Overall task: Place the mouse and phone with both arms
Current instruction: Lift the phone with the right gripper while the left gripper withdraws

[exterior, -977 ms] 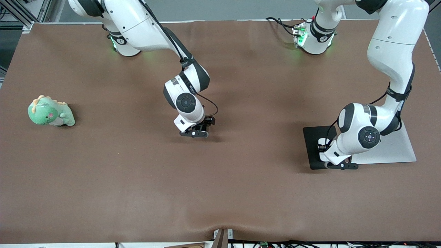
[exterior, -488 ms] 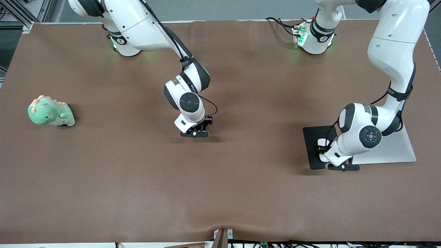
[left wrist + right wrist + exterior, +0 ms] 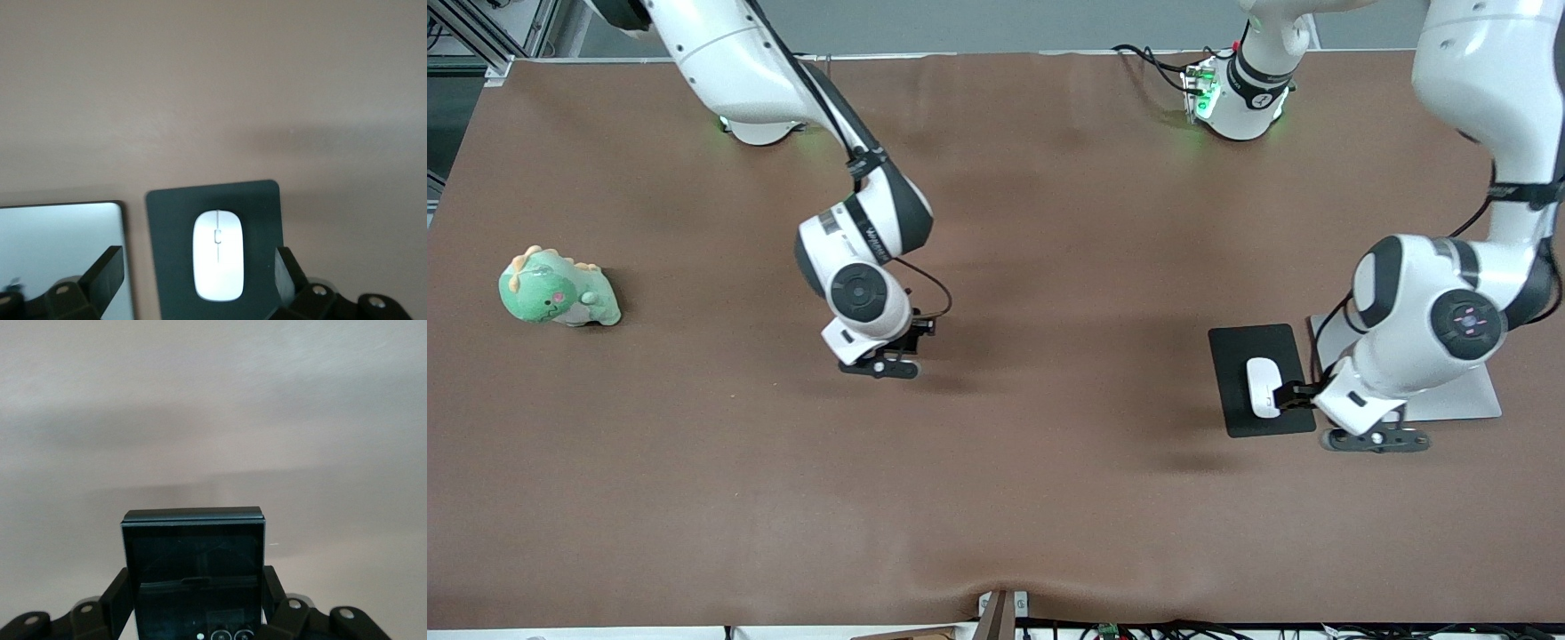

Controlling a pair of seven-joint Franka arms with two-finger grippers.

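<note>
The white mouse (image 3: 1263,387) lies on a black pad (image 3: 1240,356) toward the left arm's end of the table. My left gripper (image 3: 1374,438) hangs open in the air over it and touches nothing. In the left wrist view the mouse (image 3: 217,255) shows on the pad (image 3: 260,203), below and between the spread fingers (image 3: 107,267). My right gripper (image 3: 880,363) is lifted over the middle of the table. In the right wrist view it (image 3: 195,590) is shut on the black glossy phone (image 3: 193,553), one finger on each side. In the front view the wrist hides the phone.
A flat silver-grey slab (image 3: 1449,404) lies beside the black pad, partly under the left arm. A green plush dinosaur (image 3: 558,289) sits toward the right arm's end of the table. A brown cloth covers the table.
The left gripper opened, let go of the mouse on the pad and rose. The right gripper shut on the phone and lifted it, shifting toward the right arm's end.
</note>
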